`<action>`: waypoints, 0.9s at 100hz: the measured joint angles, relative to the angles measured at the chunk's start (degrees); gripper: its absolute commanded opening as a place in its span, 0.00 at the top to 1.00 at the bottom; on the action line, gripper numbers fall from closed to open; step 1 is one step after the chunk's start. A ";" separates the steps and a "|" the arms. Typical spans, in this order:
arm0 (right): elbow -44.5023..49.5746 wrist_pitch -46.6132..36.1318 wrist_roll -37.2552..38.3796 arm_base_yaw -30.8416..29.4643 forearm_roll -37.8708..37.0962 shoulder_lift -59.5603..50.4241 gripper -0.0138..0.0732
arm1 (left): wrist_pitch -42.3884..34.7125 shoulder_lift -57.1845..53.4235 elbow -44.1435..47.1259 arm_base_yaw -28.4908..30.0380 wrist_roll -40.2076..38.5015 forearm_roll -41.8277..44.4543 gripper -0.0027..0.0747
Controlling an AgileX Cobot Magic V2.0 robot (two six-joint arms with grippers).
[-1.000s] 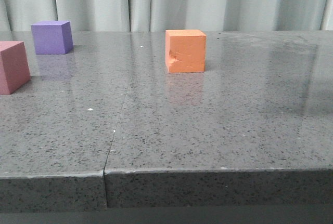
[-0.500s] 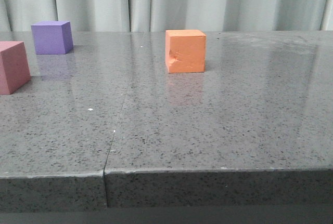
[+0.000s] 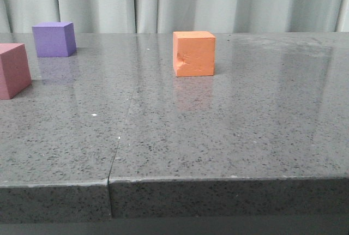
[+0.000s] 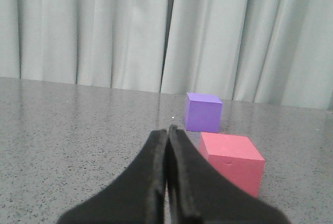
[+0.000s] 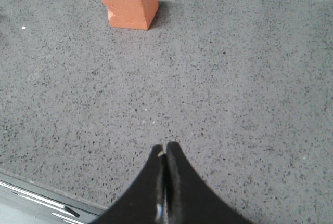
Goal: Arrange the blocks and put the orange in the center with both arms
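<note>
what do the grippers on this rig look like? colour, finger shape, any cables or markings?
Only the fingers show, in the wrist views. Left gripper: two matte black fingers, broad at the base, tapering to narrow rounded tips. Right gripper: same black tapered pair, with a small pale spot low in the seam between them. No cables, labels or markings visible. The front view shows neither arm.

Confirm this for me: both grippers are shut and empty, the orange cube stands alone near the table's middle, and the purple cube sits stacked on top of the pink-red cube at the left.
One thing is wrong: the purple cube is not stacked. It stands on the table behind the pink-red cube, apart from it, as the front view shows. The rest holds: the left gripper and right gripper are shut and empty, and the orange cube stands alone.
</note>
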 measured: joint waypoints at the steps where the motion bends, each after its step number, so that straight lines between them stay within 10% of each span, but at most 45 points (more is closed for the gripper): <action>1: 0.11 0.17 0.00 0.00 0.00 -0.01 0.92 | 0.00 0.00 0.00 0.00 0.00 0.00 0.99; 75: 0.43 3.00 -0.09 0.00 0.00 -0.24 0.92 | 20.51 28.33 -25.87 0.00 0.00 -0.23 0.98; 90: 0.43 3.00 -0.09 0.00 0.00 -0.24 0.92 | 22.75 36.92 -30.82 0.00 0.00 -0.23 0.73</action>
